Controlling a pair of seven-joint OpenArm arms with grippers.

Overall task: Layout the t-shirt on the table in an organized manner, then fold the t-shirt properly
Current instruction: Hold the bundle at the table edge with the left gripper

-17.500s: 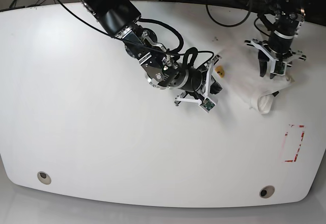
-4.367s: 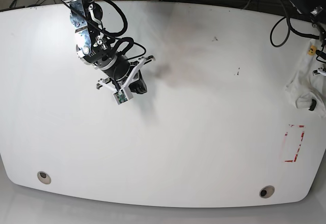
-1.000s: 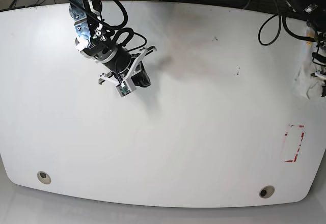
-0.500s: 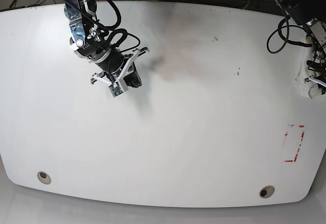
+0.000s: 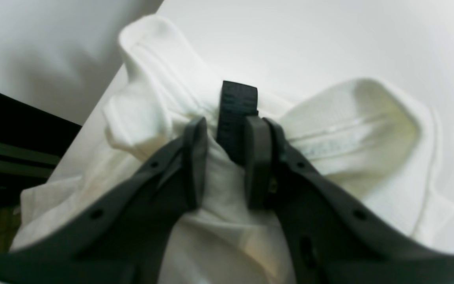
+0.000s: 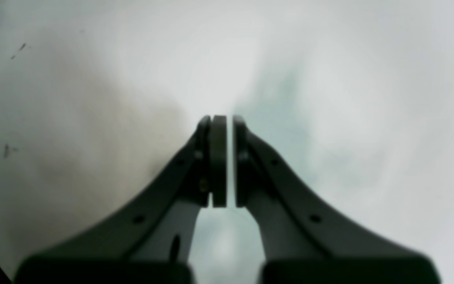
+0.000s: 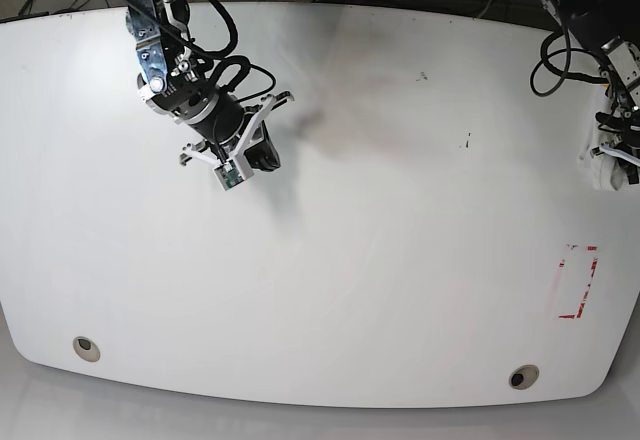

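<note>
The white t-shirt [image 5: 353, 130] is bunched into a crumpled heap at the table's [image 7: 350, 290] far right edge, small in the base view [image 7: 602, 170]. No print shows on it. My left gripper [image 5: 227, 165] is shut on a fold of the t-shirt, with a dark ribbed strip [image 5: 237, 106] standing up between its fingertips. In the base view this gripper [image 7: 618, 148] sits right at the frame's edge. My right gripper [image 6: 223, 157] hangs over bare table at the upper left [image 7: 238, 165], shut with nothing between its fingers.
A red tape rectangle [image 7: 577, 281] marks the table at the right. Two grommet holes [image 7: 86, 347] [image 7: 523, 376] lie near the front edge. Dark specks [image 7: 466, 142] dot the surface. Cables trail along the back. The table edge [image 5: 93, 114] drops off beside the shirt.
Over the last second the right arm shifted slightly left, and the left gripper drew the bunched shirt a little up along the right edge. Long before, both arms worked nearer the middle.
</note>
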